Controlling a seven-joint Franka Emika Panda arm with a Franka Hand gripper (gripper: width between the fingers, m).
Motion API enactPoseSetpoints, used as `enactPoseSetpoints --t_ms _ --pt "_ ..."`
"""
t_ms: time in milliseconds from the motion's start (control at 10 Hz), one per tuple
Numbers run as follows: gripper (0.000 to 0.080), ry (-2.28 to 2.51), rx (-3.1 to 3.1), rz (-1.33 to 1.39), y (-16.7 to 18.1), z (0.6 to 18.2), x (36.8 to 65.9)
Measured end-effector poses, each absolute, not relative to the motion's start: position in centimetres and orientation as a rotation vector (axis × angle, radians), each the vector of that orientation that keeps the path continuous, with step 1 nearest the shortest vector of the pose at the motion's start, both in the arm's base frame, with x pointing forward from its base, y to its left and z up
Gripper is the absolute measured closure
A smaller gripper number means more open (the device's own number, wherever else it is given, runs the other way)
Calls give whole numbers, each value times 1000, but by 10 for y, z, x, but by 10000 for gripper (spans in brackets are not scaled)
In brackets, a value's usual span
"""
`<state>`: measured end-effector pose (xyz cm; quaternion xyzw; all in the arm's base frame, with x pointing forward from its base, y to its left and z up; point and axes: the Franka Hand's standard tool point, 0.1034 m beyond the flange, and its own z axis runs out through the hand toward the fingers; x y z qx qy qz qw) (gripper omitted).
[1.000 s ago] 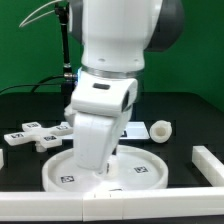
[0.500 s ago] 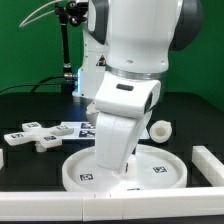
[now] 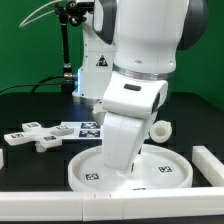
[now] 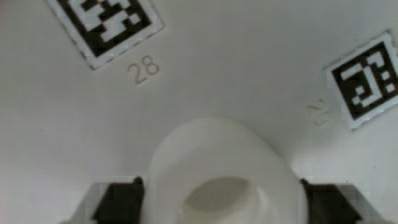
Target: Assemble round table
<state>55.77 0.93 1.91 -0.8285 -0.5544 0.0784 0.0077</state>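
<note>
Wrist view: large white rimmed plastic disc top (image 4: 231, 100) fills frame, "28" printed by one marker (image 4: 111, 28). Gripper (image 4: 224, 200): fingers grip its ctr boss. Disc sits on black table (image 3: 30, 105).

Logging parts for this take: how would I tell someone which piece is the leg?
Start at the big white disc under the arm. Just behind its rim, on the exterior view's right, a short white cylinder, the leg, lies on the black surface. Unlike the flat cross foot on the left, it is round and stubby.
</note>
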Motion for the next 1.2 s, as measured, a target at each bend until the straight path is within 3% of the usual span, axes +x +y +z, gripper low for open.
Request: enactPoseSetpoints --t_ms 100,200,300,400,800,1200 --pt "390 -1734 -2589 246 9 19 558" --pt "222 -1734 -2589 246 9 19 557" --pt "169 -1734 -2589 246 9 19 557" --pt "169 -1746 -2579 249 8 20 557" --pt "151 -1667 -2636 281 -1 55 523" --pt "151 -1448 -2796 266 30 65 495"
